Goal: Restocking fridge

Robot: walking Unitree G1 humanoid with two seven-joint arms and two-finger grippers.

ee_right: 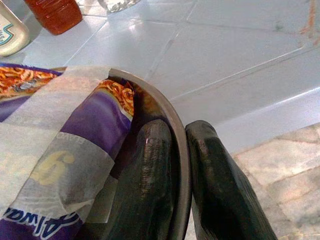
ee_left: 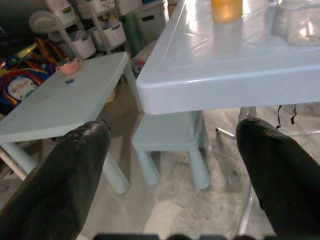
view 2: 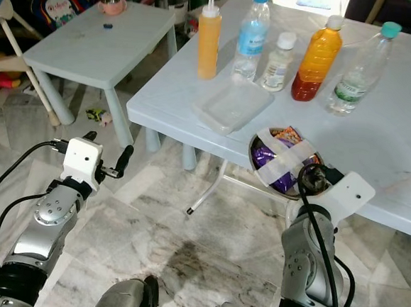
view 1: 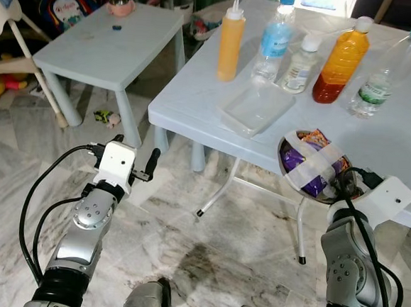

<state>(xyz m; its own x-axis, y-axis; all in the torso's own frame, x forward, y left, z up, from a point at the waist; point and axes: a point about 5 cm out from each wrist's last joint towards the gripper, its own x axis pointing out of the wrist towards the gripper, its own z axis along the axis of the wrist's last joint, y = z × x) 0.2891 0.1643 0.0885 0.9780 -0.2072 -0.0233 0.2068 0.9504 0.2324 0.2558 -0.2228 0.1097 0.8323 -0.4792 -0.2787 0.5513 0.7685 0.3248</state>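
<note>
R gripper (ee_right: 182,165) fingers (ee_right: 150,170) pinch the rim of the bowl (view 1: 289,171), one inside, one outside; bowl w/ purple snack packs (view 1: 311,162) taped in hangs off the tabletop (view 1: 407,127) edge. L gripper (ee_left: 172,165) fingers spread, empty, just above tabletop level. Risk: rim-only pinch, so bowl may swing or slip; bottles (view 1: 341,61) are well apart.

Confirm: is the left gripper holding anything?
No. The left gripper is open beside the table edge with nothing between its fingers.
</note>
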